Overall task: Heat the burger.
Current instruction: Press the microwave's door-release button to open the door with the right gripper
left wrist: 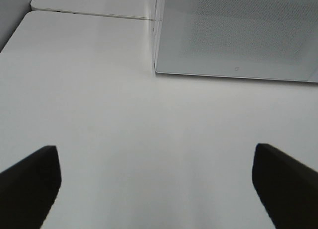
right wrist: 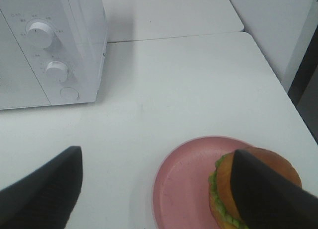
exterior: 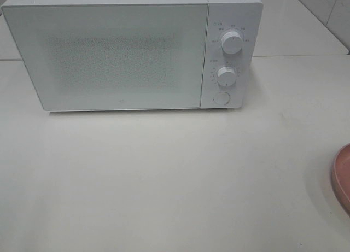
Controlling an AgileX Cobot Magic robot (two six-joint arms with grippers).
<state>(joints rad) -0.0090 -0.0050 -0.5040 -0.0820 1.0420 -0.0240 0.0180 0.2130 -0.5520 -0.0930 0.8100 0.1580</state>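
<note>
Since the tall burger with its glossy brown bun and green lettuce is seen lying on the round pink plate at the right edge of the white tabletop, well apart from the white microwave oven, the task is judged barely begun. The oven door is shut and must be opened first, probably with the round button. The right gripper hovers by the burger, jaws released and empty. The left gripper, likewise released, hangs before the door.

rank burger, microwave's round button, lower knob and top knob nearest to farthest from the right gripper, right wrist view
1. burger, on the pink plate, right by the right gripper.
2. round button, lowest on the microwave panel.
3. lower knob, above the button.
4. top knob, highest on the panel.
</note>
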